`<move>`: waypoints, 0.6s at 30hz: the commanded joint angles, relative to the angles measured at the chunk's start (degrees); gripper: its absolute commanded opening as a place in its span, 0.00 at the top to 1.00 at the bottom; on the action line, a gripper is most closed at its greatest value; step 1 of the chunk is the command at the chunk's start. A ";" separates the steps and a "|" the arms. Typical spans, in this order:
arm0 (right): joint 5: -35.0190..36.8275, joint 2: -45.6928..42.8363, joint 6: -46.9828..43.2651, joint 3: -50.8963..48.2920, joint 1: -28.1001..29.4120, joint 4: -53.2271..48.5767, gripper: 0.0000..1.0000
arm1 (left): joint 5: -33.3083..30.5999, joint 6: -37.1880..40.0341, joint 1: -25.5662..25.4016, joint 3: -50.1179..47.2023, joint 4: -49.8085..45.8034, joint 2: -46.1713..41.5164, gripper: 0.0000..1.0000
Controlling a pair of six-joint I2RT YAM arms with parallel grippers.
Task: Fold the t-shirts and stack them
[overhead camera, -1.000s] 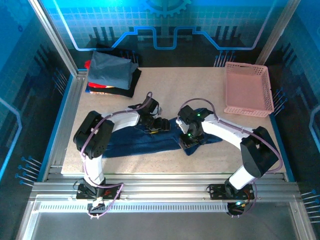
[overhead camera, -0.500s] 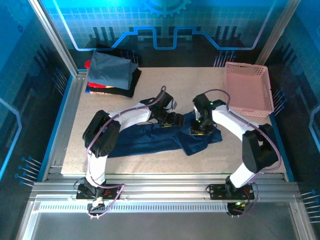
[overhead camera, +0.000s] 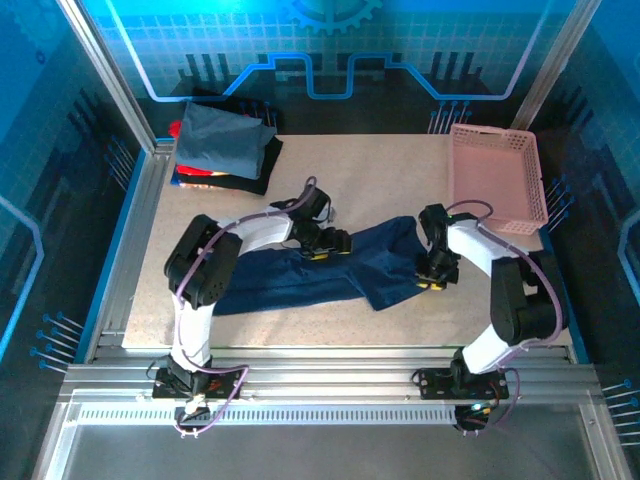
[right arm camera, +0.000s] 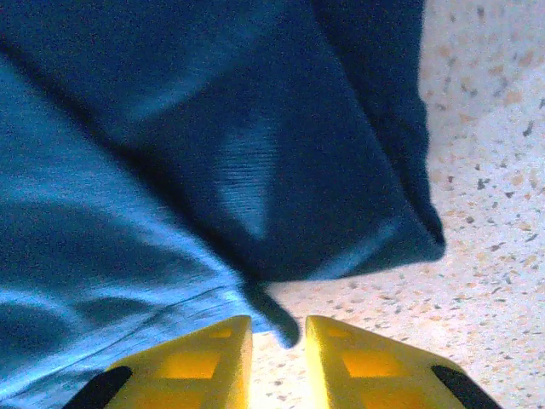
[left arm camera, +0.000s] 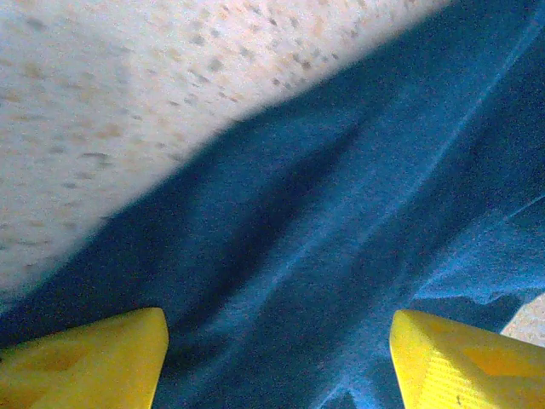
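Looking from the top camera, the navy t-shirt [overhead camera: 290, 285] lies in a rumpled band across the middle of the table [overhead camera: 360, 180]. It is well apart from the stack of folded tees [overhead camera: 215, 140] in the far left corner, and its right end is near the pink basket [overhead camera: 497, 215]. The left gripper [overhead camera: 335, 244] sits at the shirt's far edge near its middle, and the right gripper [overhead camera: 432, 282] at its right-hand end. With holds at two such different points, an uneven lift would probably drag the band askew rather than fold it.

At the left wrist, the yellow fingertips [left arm camera: 85, 358] stand wide apart, with creased navy cloth between and below them and nothing pinched. Closing here could gather several layers, or only a ridge of one, and the fold would come out lopsided.

At the right wrist, the fingertips [right arm camera: 200, 362] are drawn narrow with a slim gap between them, and a small dark tab [right arm camera: 274, 313] of the hem hangs right at that gap. It may be caught, though I cannot tell. So thin a purchase could slip free once the arm rises, dropping that end onto the table.
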 commanded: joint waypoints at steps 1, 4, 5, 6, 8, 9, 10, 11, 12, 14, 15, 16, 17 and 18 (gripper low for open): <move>-5.88 -2.14 0.81 0.21 1.90 4.99 0.70 | -1.38 1.96 0.99 -1.06 -2.87 -5.11 0.28; -7.13 2.87 2.11 2.26 4.23 5.38 0.70 | -1.50 0.26 3.25 -3.36 -3.86 -6.94 0.28; -6.61 4.53 2.68 2.83 4.98 5.47 0.70 | -1.86 0.25 3.83 -4.17 -4.34 -7.40 0.28; -6.24 6.26 3.41 3.28 5.54 5.77 0.70 | -2.46 0.69 4.46 -5.49 -4.73 -8.17 0.28; -5.80 8.79 4.63 4.38 6.02 6.43 0.70 | -3.29 1.47 5.38 -7.37 -5.44 -9.29 0.28; -5.53 10.24 5.36 5.35 6.13 6.71 0.70 | -3.89 1.71 6.23 -8.71 -6.10 -9.93 0.28; -5.37 11.17 5.89 6.11 6.14 6.92 0.70 | -4.26 1.72 7.13 -9.85 -6.46 -10.41 0.28; -5.16 12.19 6.32 7.26 6.14 6.93 0.70 | -5.27 1.38 8.18 -11.33 -7.07 -10.98 0.28; -4.63 13.26 6.69 8.62 6.19 6.53 0.69 | -6.04 0.95 9.36 -12.69 -7.68 -11.48 0.28; -2.73 16.29 7.21 11.66 5.98 4.71 0.68 | -7.75 -0.31 11.58 -15.48 -8.28 -12.60 0.28; -2.13 17.80 7.23 13.12 5.83 4.12 0.68 | -8.71 -1.03 12.62 -16.64 -8.68 -13.05 0.28; -1.53 19.67 7.45 14.89 5.58 3.29 0.68 | -9.28 -1.56 13.71 -17.95 -8.93 -13.61 0.28; -1.01 21.40 7.32 17.24 5.52 2.38 0.68 | -9.66 -1.99 14.62 -19.12 -8.87 -14.09 0.28; -0.09 23.09 7.46 19.65 5.48 1.44 0.68 | -10.41 -2.23 15.34 -20.05 -8.95 -14.71 0.28</move>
